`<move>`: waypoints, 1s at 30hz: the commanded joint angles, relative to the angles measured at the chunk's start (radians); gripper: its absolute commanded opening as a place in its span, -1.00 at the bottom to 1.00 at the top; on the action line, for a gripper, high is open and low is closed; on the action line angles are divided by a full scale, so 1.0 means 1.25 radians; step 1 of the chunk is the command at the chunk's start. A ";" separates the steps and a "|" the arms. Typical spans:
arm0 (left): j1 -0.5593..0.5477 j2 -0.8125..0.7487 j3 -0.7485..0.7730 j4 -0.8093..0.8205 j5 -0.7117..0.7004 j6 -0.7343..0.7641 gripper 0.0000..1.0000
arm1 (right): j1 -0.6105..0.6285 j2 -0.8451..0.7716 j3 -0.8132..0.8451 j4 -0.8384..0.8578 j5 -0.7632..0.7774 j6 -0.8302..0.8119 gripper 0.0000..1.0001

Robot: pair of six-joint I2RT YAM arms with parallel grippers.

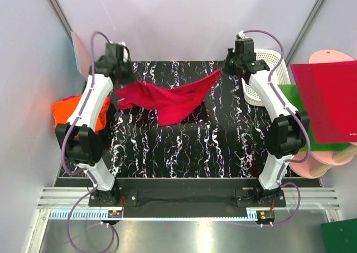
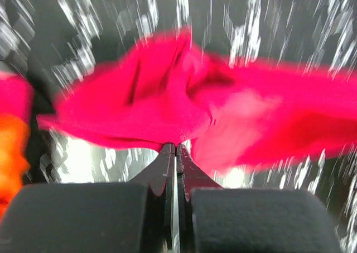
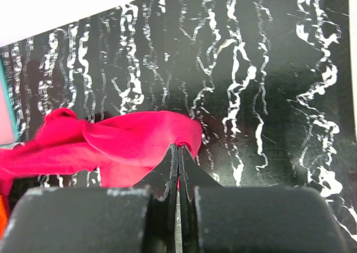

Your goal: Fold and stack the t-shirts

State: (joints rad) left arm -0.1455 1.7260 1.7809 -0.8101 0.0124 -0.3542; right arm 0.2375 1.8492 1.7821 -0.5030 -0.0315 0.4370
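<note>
The left end effector (image 2: pixel 175 147) and right end effector (image 3: pixel 178 148) each pinch an edge of a crimson-pink cloth t-shirt (image 1: pixel 167 99), slung between them over the black, white-veined tabletop (image 1: pixel 195 152); a bright orange cloth t-shirt (image 1: pixel 64 110) lies, seemingly crumpled, beside the left arm

Crimson-pink soft cloth t-shirt (image 1: pixel 167 99): plain, unfolded and crumpled. Stretched as sagging band across far half of black white-veined table (image 1: pixel 167 152). Left end bunched in folds, pinched in closed left gripper (image 2: pixel 176 147). Right corner drawn to narrow point, pinched in closed right gripper (image 3: pixel 177 148). Middle droops in wide flap; contact with table unclear.

Bright orange soft cloth t-shirt (image 1: pixel 64 110): plain, in rumpled heap off table's left edge, partly hidden, apart from crimson one.
</note>
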 commanded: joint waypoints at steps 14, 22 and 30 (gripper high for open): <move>-0.106 -0.322 -0.442 -0.408 0.127 -0.057 -0.07 | -0.010 0.017 0.041 0.008 0.051 -0.023 -1.00; -0.102 -0.281 -0.303 -0.317 -0.101 -0.052 0.98 | -0.008 0.046 0.063 0.002 0.030 -0.011 -1.00; -0.071 -0.034 -0.351 -0.160 -0.090 -0.006 0.46 | -0.010 0.039 0.036 -0.001 0.028 -0.011 -1.00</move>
State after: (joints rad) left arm -0.2604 1.5490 1.3861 -1.1446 -0.0776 -0.4034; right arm 0.2333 1.9110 1.8122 -0.5198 0.0067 0.4229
